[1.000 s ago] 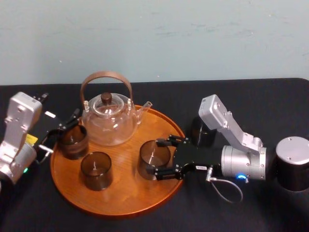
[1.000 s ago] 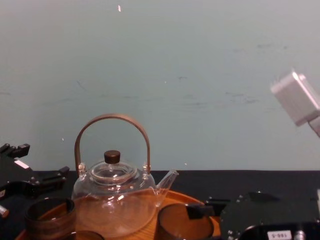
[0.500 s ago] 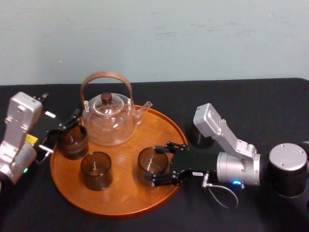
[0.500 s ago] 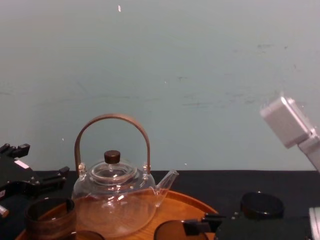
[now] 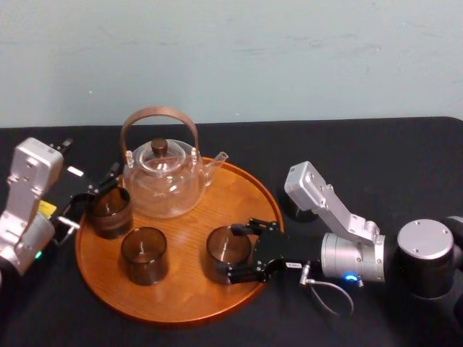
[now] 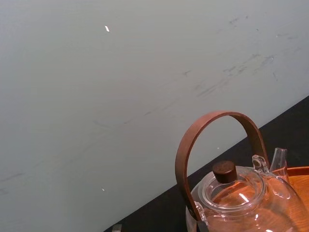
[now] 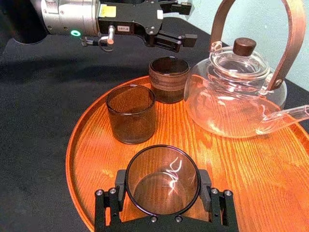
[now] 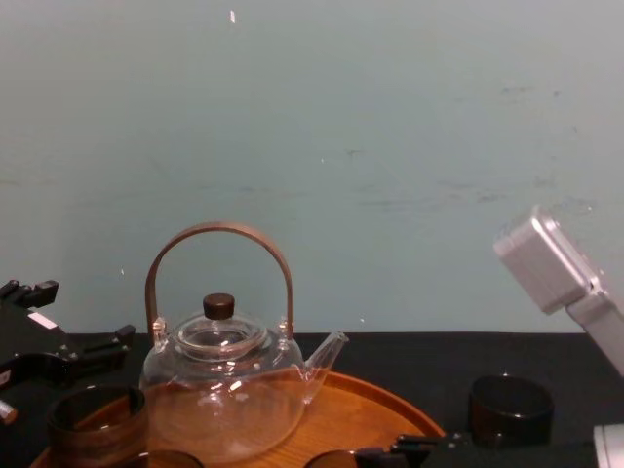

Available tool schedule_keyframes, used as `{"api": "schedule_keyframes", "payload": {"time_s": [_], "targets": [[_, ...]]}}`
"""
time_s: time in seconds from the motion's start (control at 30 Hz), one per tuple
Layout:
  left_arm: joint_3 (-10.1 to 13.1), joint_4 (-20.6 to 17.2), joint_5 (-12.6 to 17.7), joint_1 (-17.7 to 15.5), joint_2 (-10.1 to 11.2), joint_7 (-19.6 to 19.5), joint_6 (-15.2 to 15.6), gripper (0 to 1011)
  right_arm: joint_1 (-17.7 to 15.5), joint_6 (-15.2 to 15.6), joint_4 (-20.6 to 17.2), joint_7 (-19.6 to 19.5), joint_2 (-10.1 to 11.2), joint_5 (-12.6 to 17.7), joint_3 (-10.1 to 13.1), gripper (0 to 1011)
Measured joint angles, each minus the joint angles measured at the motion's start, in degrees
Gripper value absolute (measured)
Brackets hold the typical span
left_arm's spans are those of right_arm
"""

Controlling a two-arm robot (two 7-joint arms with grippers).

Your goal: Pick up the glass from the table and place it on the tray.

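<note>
A smoky brown glass [image 5: 228, 251] is low at the front right of the round wooden tray [image 5: 181, 293]. My right gripper [image 5: 233, 249] is shut on it. In the right wrist view the fingers [image 7: 205, 182] press both sides of the glass [image 7: 162, 180] over the tray [image 7: 251, 179]; I cannot tell whether its base touches the wood. My left gripper [image 5: 94, 195] is open at the tray's left edge, beside another glass [image 5: 110, 211]. A third glass [image 5: 145, 254] stands at the front left of the tray.
A glass teapot [image 5: 163, 177] with a brown hoop handle fills the back of the tray. A dark glass [image 5: 300, 206] stands on the black table right of the tray, behind my right arm, also seen in the chest view [image 8: 510, 409].
My right gripper has lowered the glass. My right arm has dropped. The left arm has stayed still.
</note>
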Motion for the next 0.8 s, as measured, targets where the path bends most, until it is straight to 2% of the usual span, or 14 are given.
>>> {"api": "schedule_keyframes", "payload": {"time_s": [0.5, 0.67, 0.8], "targets": [[0.0, 0.0, 0.0, 0.0, 0.0, 0.0, 0.0, 1001, -0.1, 0.2, 0.0, -0.6, -0.1, -0.8, 0.0, 905], [0.0, 0.0, 0.0, 0.0, 0.0, 0.0, 0.0, 1002, -0.1, 0.2, 0.0, -0.6, 0.0, -0.7, 0.0, 996], [0.0, 0.0, 0.0, 0.0, 0.0, 0.0, 0.0, 1002, -0.1, 0.2, 0.0, -0.5, 0.0, -0.7, 0.0, 1002]]}}
